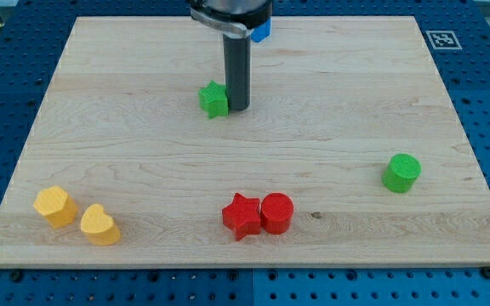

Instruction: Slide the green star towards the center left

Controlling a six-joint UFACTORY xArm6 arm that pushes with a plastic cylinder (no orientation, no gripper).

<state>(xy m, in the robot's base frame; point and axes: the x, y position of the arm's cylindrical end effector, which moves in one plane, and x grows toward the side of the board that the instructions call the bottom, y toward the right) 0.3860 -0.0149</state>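
The green star (213,99) lies on the wooden board (126,153), above the middle and a little to the view's left. My tip (237,108) stands right against the star's right side, touching it or nearly so. The dark rod rises straight up from there to the view's top edge.
A green cylinder (401,172) sits at the right. A red star (242,216) and a red cylinder (276,212) touch each other at the bottom middle. Two yellow blocks (55,206) (99,224) lie at the bottom left. A blue block (262,31) shows behind the rod at the top.
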